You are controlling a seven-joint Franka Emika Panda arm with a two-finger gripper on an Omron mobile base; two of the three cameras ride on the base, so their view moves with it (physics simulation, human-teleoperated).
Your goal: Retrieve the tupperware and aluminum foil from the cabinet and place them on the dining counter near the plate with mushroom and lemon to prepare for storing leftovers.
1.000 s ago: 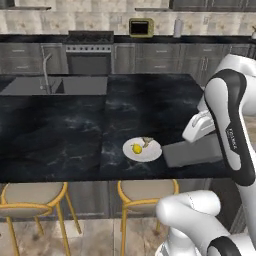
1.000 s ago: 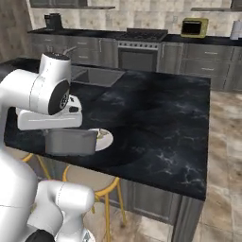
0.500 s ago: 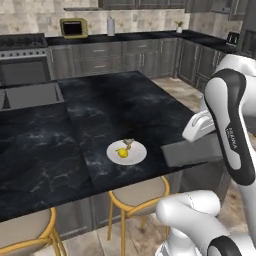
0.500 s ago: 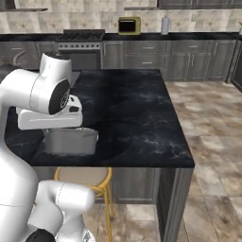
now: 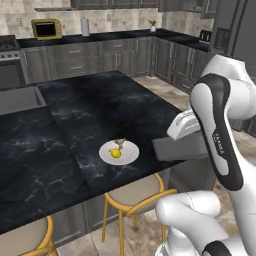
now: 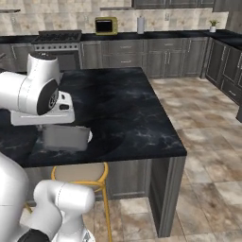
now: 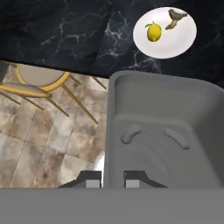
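Swinging with the base, both base views now face the dining counter [image 5: 60,145] from its corner end; the plate [image 5: 119,152] sits as far from that edge as before. Nearest, the gripper [image 7: 113,179] is clamped on a wall of the tupperware [image 7: 162,131], carried just beside the plate, partly over floor. Beyond the tub, lemon [image 7: 153,32] and mushroom [image 7: 175,17] rest on the plate. Past the plate, black counter lies open for setting down.

Kitchen background beyond the island.
A yellow microwave [image 6: 106,25] sits on the far surface beside a paper towel roll [image 6: 140,24]; gold-legged stools [image 5: 134,196] stand on beige tiled floor [image 6: 208,160].
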